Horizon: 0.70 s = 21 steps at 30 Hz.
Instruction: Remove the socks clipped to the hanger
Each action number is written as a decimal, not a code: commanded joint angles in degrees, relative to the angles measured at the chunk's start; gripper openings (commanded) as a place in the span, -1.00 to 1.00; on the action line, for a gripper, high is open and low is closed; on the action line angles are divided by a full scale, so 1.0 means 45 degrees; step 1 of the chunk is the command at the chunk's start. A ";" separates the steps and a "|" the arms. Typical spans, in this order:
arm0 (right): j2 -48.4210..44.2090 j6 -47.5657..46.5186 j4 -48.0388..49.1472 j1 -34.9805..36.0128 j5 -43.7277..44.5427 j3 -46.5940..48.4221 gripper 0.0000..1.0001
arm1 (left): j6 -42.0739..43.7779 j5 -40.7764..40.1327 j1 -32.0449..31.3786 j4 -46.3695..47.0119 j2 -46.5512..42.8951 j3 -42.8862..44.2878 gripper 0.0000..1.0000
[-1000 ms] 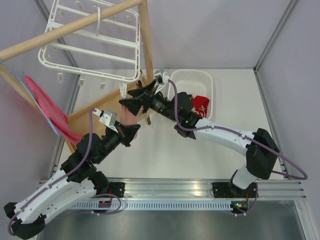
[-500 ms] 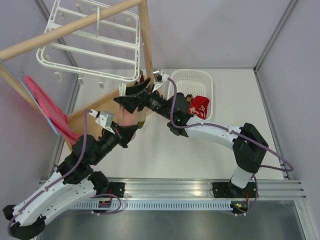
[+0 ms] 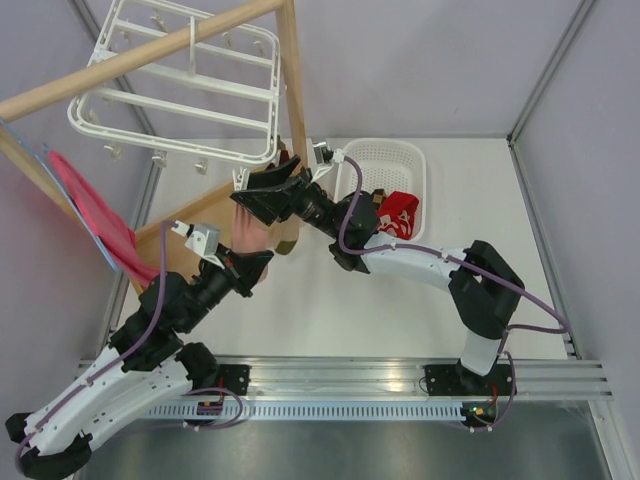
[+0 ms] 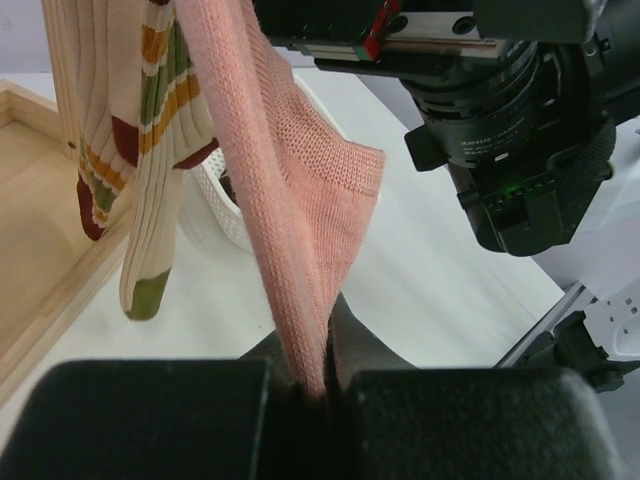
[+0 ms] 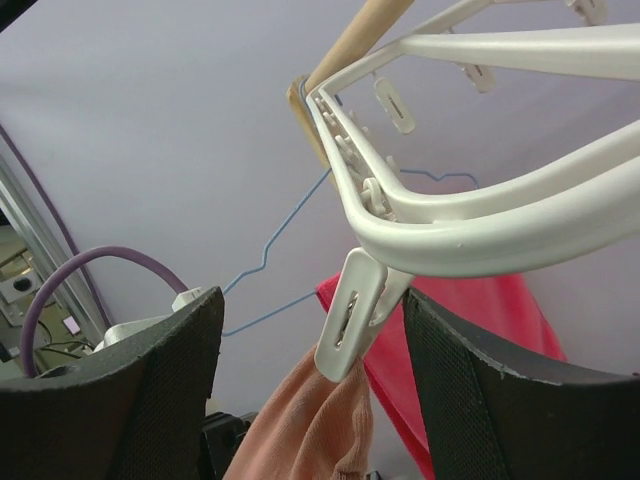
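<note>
Left wrist: left end effector [image 4: 315, 385] clamped on the pale pink knitted sock [image 4: 290, 200]. Right wrist alone shows the right end effector [image 5: 315, 395] spread apart, framing the small white plastic clip [image 5: 350, 315].

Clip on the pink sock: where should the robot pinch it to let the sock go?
Probably its upper end, just under the hanger, squeezing the two flat faces. The clip hangs tilted with its lower end biting the pink sock, so come from below, straddling it, like the open right gripper.
</note>
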 commanded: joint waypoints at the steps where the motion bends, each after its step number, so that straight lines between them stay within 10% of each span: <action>1: 0.0167 0.0479 0.1686 -0.0046 -0.0276 0.0144 0.52 | -0.0526 0.0151 -0.0070 -0.0268 -0.0106 0.0516 -0.95; 21: 0.1690 0.1884 0.4207 -0.0378 -0.0022 0.0475 0.50 | -0.2264 0.2202 -0.0070 -0.0228 -0.0340 0.0673 -0.95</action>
